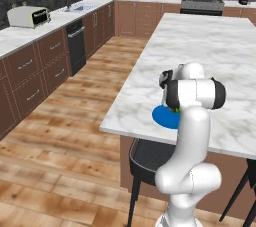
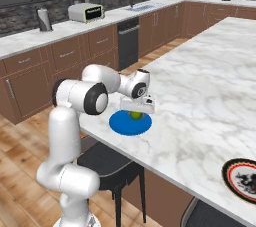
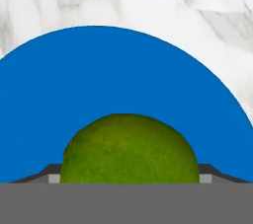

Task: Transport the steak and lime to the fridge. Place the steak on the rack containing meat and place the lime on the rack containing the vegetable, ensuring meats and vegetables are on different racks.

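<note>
White-veined marble covers the worktop (image 2: 210,86), a long island with wooden cabinets behind it and a dark stool (image 1: 150,158) tucked under its near edge. On the marble, close to that edge, lies a flat blue plate (image 2: 120,123). By the near edge of the worktop, at the right border of the right base view, sits a second plate (image 2: 245,178), dark-rimmed with a pale centre; what it carries is too small to tell.

The lime (image 3: 129,149) rests on the blue plate, a yellow-green ball. The end effector (image 2: 136,112) is lowered right over it, and the hand view shows a finger tip (image 3: 206,172) at each side of the fruit, low against the plate. The jaws straddle the lime, but whether they press on it I cannot tell.

The likely step is the grasp, so the task is barely begun. The main risk is the shape: a smooth ball can squirt out of two flat tips if they close off its widest line, and roll off the plate towards the worktop edge nearby. Tips set this low may also scrape or drag the plate on closing or lifting.
</note>
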Controlling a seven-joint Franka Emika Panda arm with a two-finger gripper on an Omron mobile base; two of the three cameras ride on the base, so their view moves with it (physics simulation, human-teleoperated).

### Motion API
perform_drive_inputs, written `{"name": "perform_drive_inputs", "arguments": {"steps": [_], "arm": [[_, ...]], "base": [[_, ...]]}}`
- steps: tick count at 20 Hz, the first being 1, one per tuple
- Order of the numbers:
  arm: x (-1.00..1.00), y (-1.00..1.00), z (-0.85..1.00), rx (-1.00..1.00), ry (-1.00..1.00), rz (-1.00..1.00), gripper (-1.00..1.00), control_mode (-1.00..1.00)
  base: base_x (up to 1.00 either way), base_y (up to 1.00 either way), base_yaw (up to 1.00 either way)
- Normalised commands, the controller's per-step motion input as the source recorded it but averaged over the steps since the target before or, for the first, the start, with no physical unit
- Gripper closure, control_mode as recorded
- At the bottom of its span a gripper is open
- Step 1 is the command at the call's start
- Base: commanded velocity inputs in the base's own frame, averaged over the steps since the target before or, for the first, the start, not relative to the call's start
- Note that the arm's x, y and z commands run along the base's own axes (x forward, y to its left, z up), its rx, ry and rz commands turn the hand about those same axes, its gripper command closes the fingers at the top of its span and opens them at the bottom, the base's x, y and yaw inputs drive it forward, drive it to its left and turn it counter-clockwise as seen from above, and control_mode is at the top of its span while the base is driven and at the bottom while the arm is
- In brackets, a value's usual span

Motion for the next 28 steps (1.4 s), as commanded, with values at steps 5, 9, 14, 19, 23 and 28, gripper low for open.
{"name": "perform_drive_inputs", "arguments": {"steps": [5, 9, 14, 19, 23, 28], "arm": [[-0.93, 0.14, 0.68, 0.01, -0.26, 0.00, 1.00, -1.00], [-1.00, 0.00, 1.00, 0.01, -0.14, 0.00, 1.00, -1.00], [-1.00, 0.06, 0.97, 0.00, -0.14, 0.00, 1.00, -1.00], [-1.00, 0.10, 0.96, 0.00, -0.14, 0.00, 1.00, -1.00], [-1.00, 0.12, 0.87, -0.01, -0.09, -0.05, 1.00, -1.00], [-1.00, 0.20, 0.65, -0.03, -0.11, -0.09, 1.00, -1.00]], "base": [[0.00, 0.00, 0.00], [0.00, 0.00, 0.00], [0.00, 0.00, 0.00], [0.00, 0.00, 0.00], [0.00, 0.00, 0.00], [0.00, 0.00, 0.00]]}}
